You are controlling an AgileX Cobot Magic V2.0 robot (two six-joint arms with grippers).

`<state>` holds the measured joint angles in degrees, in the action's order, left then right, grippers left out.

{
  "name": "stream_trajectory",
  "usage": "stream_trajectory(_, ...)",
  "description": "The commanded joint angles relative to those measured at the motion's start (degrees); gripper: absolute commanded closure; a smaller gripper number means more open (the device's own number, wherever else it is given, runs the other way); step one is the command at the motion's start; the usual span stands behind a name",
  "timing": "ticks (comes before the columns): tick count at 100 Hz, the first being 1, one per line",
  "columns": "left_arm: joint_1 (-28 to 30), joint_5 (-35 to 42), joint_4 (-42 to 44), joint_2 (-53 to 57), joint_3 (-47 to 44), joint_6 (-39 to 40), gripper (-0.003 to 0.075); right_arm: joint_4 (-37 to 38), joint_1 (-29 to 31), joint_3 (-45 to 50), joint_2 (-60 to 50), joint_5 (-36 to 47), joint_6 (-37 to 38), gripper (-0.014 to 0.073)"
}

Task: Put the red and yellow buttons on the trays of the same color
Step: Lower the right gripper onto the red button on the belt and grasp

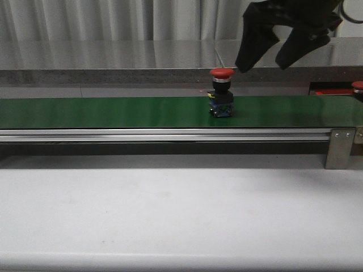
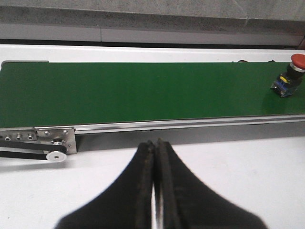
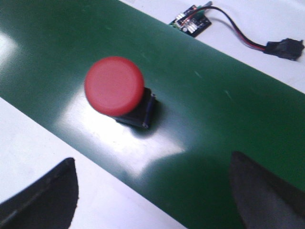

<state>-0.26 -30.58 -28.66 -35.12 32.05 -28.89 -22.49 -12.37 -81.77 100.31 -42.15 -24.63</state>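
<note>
A red button (image 1: 221, 73) with a domed cap, black body and blue base stands upright on the green belt (image 1: 113, 111). My right gripper (image 1: 262, 66) hangs open and empty just above it and to its right. In the right wrist view the red cap (image 3: 114, 86) lies ahead of the wide-apart fingers (image 3: 45, 198), untouched. A second red button (image 1: 358, 86) shows at the far right edge beside a strip of the red tray (image 1: 332, 90). My left gripper (image 2: 155, 144) is shut and empty over the white table; the first button (image 2: 291, 71) is far off to its right.
The belt's metal rail (image 1: 170, 135) and end bracket (image 1: 339, 148) run along its near side. A small circuit board (image 3: 191, 20) with a red and black cable lies on the white surface beyond the belt. A pulley and bracket (image 2: 56, 143) sit at the belt's left end.
</note>
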Motion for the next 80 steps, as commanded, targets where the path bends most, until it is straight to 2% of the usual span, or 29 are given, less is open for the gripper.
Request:
stream_trajectory(1, -0.30, 4.01, -1.74, 0.03, 1.71, 0.11, 0.0739, -0.71, -0.69, -4.02, -0.10, 1.30, -0.47, -0.0043)
stream_trajectory(36, -0.30, 4.01, -1.74, 0.03, 1.71, 0.11, 0.0739, -0.78, -0.86, -9.26, 5.82, 0.68, -0.47, -0.0027)
stream_trajectory(46, -0.30, 4.01, -1.74, 0.03, 1.71, 0.11, 0.0739, -0.72, -0.86, -10.06, 6.40, 0.87, -0.47, 0.0089)
stream_trajectory(58, -0.30, 4.01, -1.74, 0.03, 1.71, 0.11, 0.0739, -0.67, -0.86, -10.19, 6.56, 0.57, -0.47, 0.0328)
stream_trajectory(63, -0.30, 4.01, -1.74, 0.03, 1.71, 0.11, 0.0739, -0.56, -0.86, -10.19, 6.56, 0.05, -0.47, 0.0391)
stream_trajectory(68, -0.30, 4.01, -1.74, 0.03, 1.71, 0.11, 0.0739, 0.02, -0.86, -10.30, 6.56, -0.72, -0.41, 0.0421)
stream_trajectory(80, -0.30, 4.01, -1.74, 0.03, 1.71, 0.11, 0.0739, 0.85, 0.44, -12.02, 6.56, -3.05, 0.20, 0.0421)
